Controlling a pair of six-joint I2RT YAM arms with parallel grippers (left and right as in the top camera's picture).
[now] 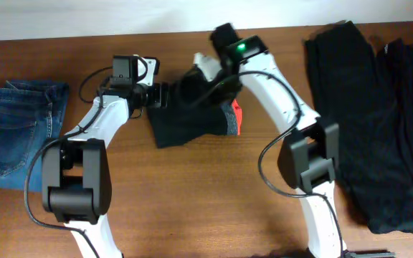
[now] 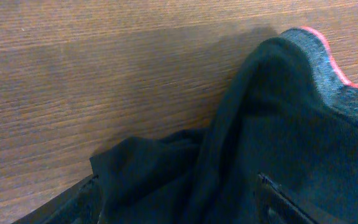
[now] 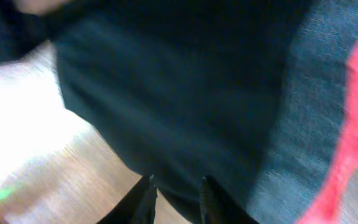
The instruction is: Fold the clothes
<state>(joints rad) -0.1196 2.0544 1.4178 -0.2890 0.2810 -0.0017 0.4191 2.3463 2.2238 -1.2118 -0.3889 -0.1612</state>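
The black trousers [image 1: 188, 118] lie bunched in the table's middle, with the red-orange waistband lining [image 1: 236, 118] at their right edge. My left gripper [image 1: 160, 95] is at the trousers' upper left corner. In the left wrist view its fingers [image 2: 179, 208] are wide apart with black cloth [image 2: 272, 124] lying between them. My right gripper [image 1: 205, 72] is over the trousers' top edge. In the right wrist view its fingers [image 3: 176, 199] are close together above the black cloth [image 3: 185, 93]. The red lining [image 3: 353, 143] shows at the right.
More black garments [image 1: 364, 107] lie spread out at the right side of the table. Folded blue denim jeans [image 1: 20, 132] lie at the far left. The wooden table [image 1: 192, 201] is bare in front.
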